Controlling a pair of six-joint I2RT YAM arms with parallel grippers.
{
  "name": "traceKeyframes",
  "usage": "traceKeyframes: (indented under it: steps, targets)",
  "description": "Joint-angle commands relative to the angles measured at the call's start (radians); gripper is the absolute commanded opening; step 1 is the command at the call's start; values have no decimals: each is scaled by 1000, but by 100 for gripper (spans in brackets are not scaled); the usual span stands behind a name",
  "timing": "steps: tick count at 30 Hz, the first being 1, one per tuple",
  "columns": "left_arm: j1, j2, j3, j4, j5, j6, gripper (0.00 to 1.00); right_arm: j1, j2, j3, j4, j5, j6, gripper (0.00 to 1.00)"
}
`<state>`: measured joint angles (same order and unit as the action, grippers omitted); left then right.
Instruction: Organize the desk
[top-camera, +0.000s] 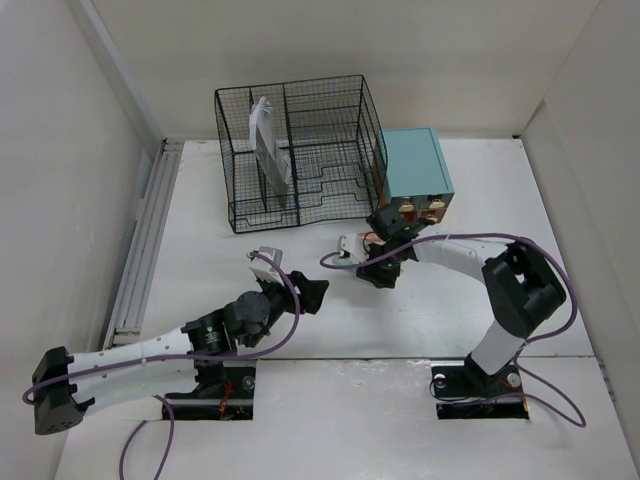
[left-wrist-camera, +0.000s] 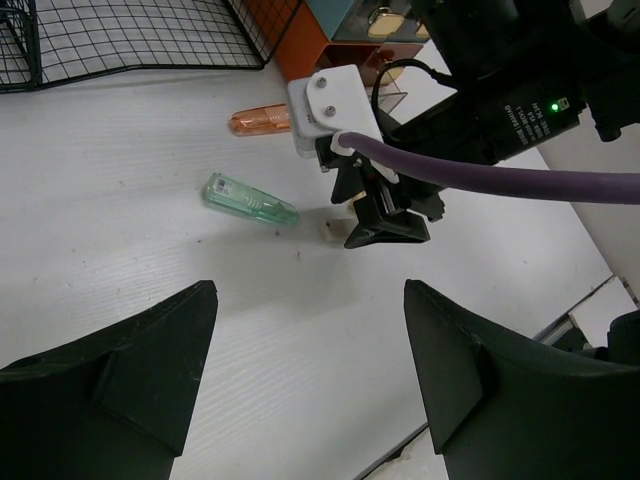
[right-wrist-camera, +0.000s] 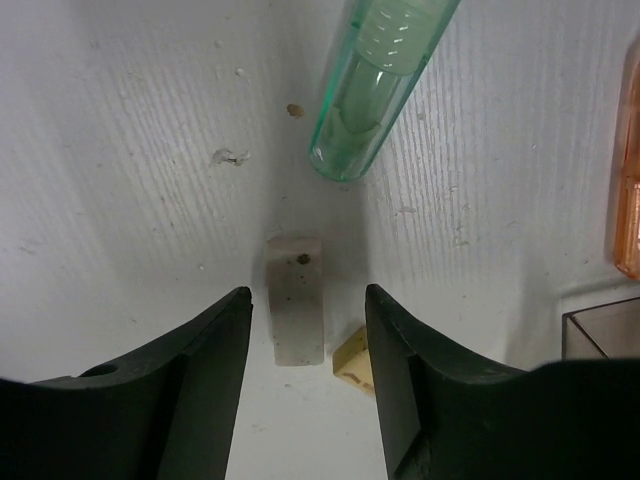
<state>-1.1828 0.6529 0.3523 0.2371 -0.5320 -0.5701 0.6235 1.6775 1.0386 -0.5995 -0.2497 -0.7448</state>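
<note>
While my left fingers (left-wrist-camera: 110, 385) hang spread and empty, my right fingers (right-wrist-camera: 200, 375) straddle, unclenched, a small grey rectangular block (right-wrist-camera: 296, 312), a translucent green plastic tube (right-wrist-camera: 385, 80) at one o'clock.

Table (right-wrist-camera: 130, 120): matt white; up close I see a fine ribbed grain and a few dirt specks.
Green tube (right-wrist-camera: 385, 75): see-through tinted plastic, smooth and glossy.
Orange tube (left-wrist-camera: 262, 122): translucent plastic, shiny as far as I can make out.
White block (right-wrist-camera: 296, 310): matt, looks rubbery to me, smudged grey with one dark spot.
Rack (top-camera: 300, 150): thin black metal wire.
Teal box (top-camera: 415, 160): matt teal shell; brownish drawer fronts with shiny brass-coloured knobs, material I cannot tell.
Left pincer (left-wrist-camera: 310, 292): matt black plastic, faintly grainy.
Right pincer (right-wrist-camera: 307, 298): black plastic, slight sheen along the edges.
Cable (left-wrist-camera: 480, 180): smooth purple sheath, rubbery.
</note>
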Motion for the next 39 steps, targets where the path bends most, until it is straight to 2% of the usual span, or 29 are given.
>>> traceKeyframes:
  steps: [1,6,7,8,10,11,14,19,24,31,39]
  targets:
    - [0,-35,-7,-4,-13,-4,73,10,22,1,27,35,27,55]
    - [0,-56,-7,-13,-22,-4,73,30,22,-18,17,64,27,49]
    - [0,-56,-7,-13,-22,-4,73,30,33,-18,17,73,27,45]
    - [0,-56,-7,-22,-22,-4,73,30,42,-18,7,73,27,35]
    - [0,-65,-7,-22,-22,-4,73,30,42,-18,7,73,27,23]
    - [0,-65,-7,-22,-22,-4,73,30,42,-18,7,73,27,14]
    - [0,-65,2,-22,-22,-4,73,30,-7,12,-3,59,27,5]
    - [0,-55,-9,1,23,-14,73,-22,-148,101,7,27,27,4]
    - [0,14,-9,68,56,-14,73,-182,-249,133,99,47,39,4]
    - [0,143,10,145,105,-14,73,-278,-200,179,170,159,116,4]
    - [0,179,10,163,116,-24,73,-278,-144,201,179,168,116,4]
